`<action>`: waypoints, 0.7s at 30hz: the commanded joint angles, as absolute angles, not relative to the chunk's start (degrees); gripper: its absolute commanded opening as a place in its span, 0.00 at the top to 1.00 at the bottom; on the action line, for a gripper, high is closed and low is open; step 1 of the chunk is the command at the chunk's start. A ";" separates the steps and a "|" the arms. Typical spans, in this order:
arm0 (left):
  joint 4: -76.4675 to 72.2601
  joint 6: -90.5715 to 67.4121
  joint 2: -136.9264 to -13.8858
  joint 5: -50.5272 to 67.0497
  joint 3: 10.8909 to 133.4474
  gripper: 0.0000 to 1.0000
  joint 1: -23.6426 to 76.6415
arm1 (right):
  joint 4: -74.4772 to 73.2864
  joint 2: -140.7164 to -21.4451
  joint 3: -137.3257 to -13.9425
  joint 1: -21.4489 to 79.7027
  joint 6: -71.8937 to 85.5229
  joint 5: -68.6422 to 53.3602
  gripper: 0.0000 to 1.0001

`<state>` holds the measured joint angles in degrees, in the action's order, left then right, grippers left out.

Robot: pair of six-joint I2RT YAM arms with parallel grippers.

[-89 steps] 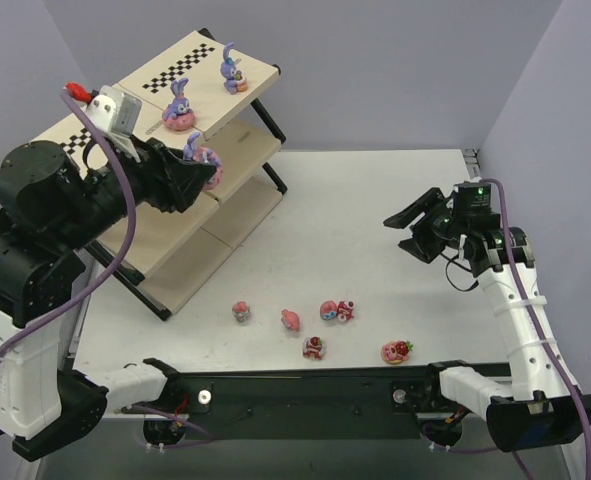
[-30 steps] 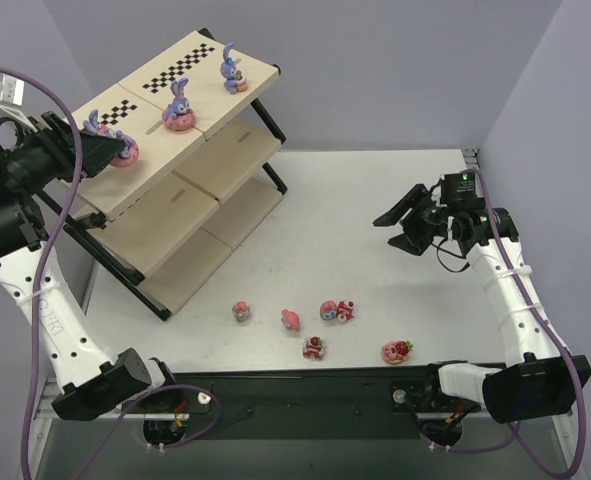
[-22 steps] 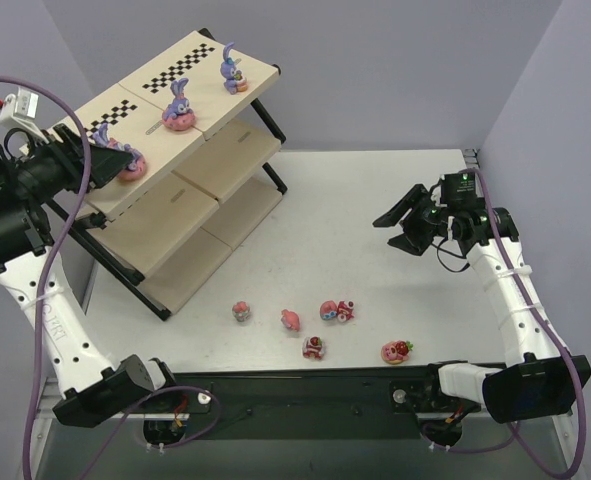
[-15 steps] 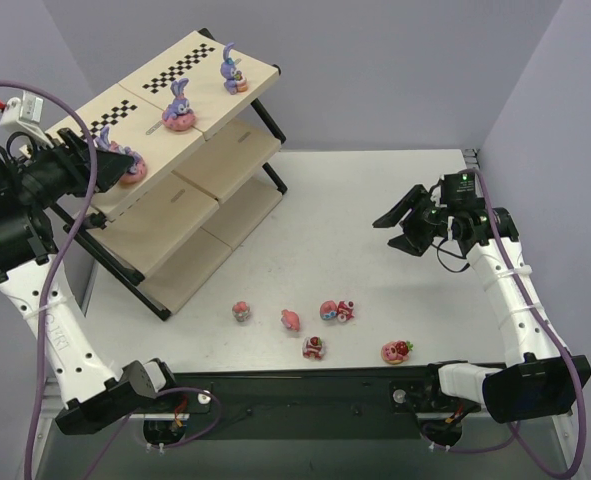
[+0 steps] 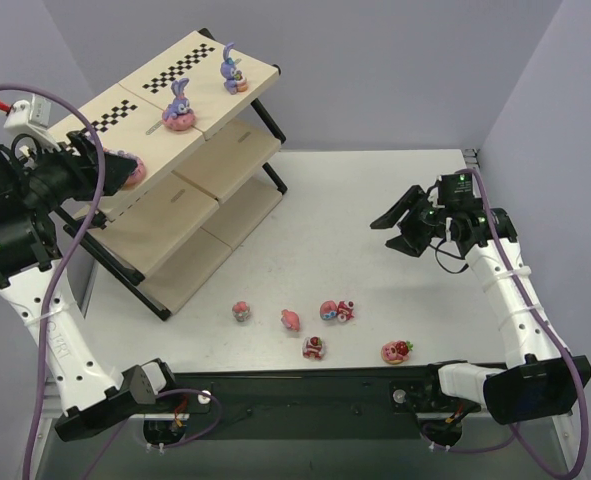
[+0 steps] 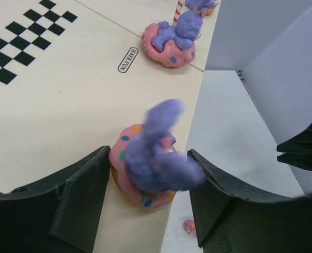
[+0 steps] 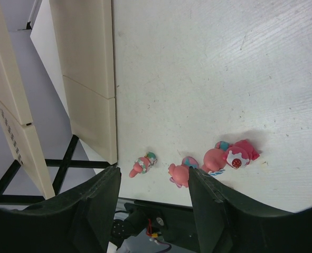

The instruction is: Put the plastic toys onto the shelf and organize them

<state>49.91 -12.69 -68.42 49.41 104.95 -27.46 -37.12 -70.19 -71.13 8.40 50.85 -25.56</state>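
Bunny (image 6: 154, 167) seated at front edge of shelf (image 5: 180, 215) top board (image 6: 55, 105), left gripper (image 6: 148, 155) fingers (image 6: 82, 195) close either side; contact indeterminate. Right gripper (image 7: 154, 174) fingers spread, empty, over loose toys (image 7: 216, 158) on table (image 7: 198, 63)

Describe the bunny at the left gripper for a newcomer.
On the slanted shelf, follow the checkered top board to its left end. The bunny there, purple on a pink donut, unlike the middle bunny and far bunny, sits between the black fingers of the left gripper.
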 commanded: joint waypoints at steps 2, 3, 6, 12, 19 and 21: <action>53.96 -10.55 -68.73 46.23 106.35 0.24 -27.33 | -38.85 -68.20 -70.75 8.79 50.98 -26.72 0.46; 53.96 -10.63 -68.82 46.06 106.43 0.23 -27.33 | -38.85 -68.12 -70.84 8.88 50.98 -26.63 0.46; 54.14 -10.63 -69.08 45.79 106.96 0.21 -27.33 | -38.85 -68.03 -70.93 8.88 50.98 -26.63 0.46; 54.40 -10.90 -69.08 44.39 109.07 0.17 -27.42 | -38.94 -67.41 -70.58 8.88 50.98 -26.54 0.46; 54.49 -10.90 -67.33 38.77 110.91 0.14 -27.42 | -38.85 -67.24 -70.58 8.96 50.89 -26.54 0.46; 54.58 -10.90 -66.89 35.78 111.53 0.14 -27.42 | -38.94 -67.06 -70.58 9.05 50.80 -26.54 0.46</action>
